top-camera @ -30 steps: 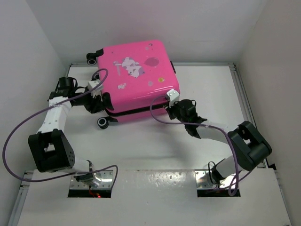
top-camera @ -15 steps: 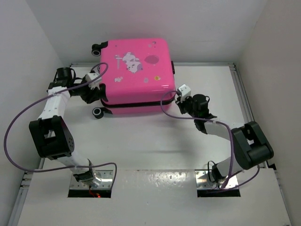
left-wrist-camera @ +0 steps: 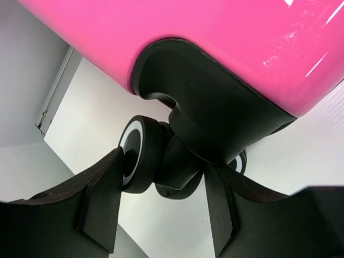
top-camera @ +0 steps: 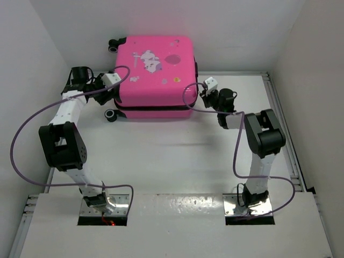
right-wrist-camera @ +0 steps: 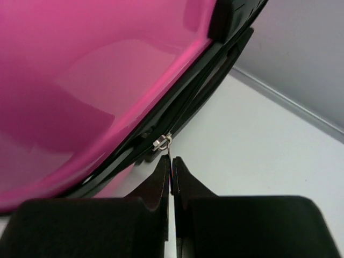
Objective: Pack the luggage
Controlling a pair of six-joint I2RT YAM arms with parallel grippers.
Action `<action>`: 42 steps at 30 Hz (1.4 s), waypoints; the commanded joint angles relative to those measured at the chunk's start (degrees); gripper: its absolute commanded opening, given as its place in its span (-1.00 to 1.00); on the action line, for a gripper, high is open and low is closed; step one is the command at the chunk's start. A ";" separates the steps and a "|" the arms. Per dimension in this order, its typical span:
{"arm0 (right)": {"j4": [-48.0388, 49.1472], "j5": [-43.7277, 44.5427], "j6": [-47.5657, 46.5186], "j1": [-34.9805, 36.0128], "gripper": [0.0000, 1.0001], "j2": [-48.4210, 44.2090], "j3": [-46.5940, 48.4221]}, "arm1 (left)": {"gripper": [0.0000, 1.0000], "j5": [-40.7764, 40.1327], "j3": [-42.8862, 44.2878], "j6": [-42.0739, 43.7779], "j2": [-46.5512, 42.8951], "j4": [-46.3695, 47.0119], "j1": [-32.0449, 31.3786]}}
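The hot-pink luggage (top-camera: 153,70) lies closed and flat at the back of the table, with its white cartoon print facing up. At its left end my left gripper (top-camera: 109,95) straddles a black wheel (left-wrist-camera: 137,161), and its fingers (left-wrist-camera: 102,199) press on the wheel and its caster from both sides. My right gripper (top-camera: 204,95) is at the right side of the luggage (right-wrist-camera: 80,80). It is shut on the thin zipper pull (right-wrist-camera: 170,157) that hangs from the metal slider (right-wrist-camera: 163,142) on the black zipper.
White walls stand close behind and on both sides of the luggage. A metal rail (top-camera: 279,107) edges the table on the right. Purple cables (top-camera: 21,134) loop off both arms. Another wheel (top-camera: 110,114) sticks out at the front left corner of the luggage.
The luggage has swung and slid back toward the wall. My left gripper went back with the wheel end. My right gripper travelled along the zipper from the front edge to the right side.
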 commanded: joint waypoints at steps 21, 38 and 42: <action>9.80 10.41 6.32 -4.24 -1.00 40.40 54.90 | 1.00 -19.73 6.06 -45.32 -8.03 11.64 2.73; -3.47 14.29 36.73 -6.68 -0.01 20.03 28.81 | 1.00 -16.57 3.59 -43.56 -8.92 12.87 3.25; -15.31 2.48 50.14 -7.92 -0.10 20.99 34.26 | 1.00 -15.52 3.59 -43.56 -8.91 12.87 3.25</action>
